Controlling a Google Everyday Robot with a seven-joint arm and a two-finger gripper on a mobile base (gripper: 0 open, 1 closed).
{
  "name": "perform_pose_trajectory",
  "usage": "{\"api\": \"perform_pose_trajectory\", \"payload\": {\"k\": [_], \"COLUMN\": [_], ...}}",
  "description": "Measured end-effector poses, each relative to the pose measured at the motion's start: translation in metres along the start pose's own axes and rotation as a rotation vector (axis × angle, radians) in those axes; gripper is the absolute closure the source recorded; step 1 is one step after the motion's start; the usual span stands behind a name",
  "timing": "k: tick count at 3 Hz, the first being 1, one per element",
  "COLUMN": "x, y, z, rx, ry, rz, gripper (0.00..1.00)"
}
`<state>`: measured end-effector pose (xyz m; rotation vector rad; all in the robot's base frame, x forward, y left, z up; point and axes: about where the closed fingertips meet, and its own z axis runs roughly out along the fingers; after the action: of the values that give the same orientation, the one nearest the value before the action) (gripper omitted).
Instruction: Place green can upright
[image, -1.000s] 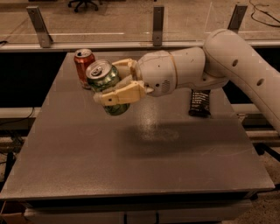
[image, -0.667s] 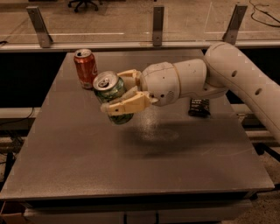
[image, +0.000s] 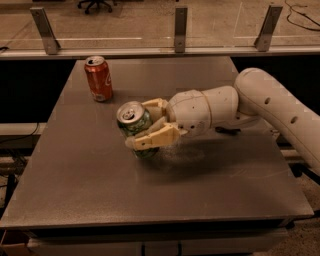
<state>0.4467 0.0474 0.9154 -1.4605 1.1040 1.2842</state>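
Green can (image: 134, 122) in hand (image: 138, 125), nearer table (image: 90, 190)

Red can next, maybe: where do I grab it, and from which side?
Take the red can across the middle of its body, coming level from the front right, the arm's side. It stands upright near the table's back left, so its round wall suits a side pinch. The gripper, mid-table, is shut on the green can; release that first.
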Motion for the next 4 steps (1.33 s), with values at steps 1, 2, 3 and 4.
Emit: {"api": "perform_pose_trajectory", "payload": {"k": [1,2,3,4], "x": [0.013,0.025,0.036,0.046], "y": [0.006,0.010,0.015,0.019], "z": [-0.005,-0.008,-0.011,-0.017], "rx": [-0.012,-0.024,-0.027,-0.022], "ry": [-0.013,-0.016,-0.013,0.000], "rz": [0.027,0.047,0.070,0.086], "gripper": [0.83,0.59,0.36,0.12]}}
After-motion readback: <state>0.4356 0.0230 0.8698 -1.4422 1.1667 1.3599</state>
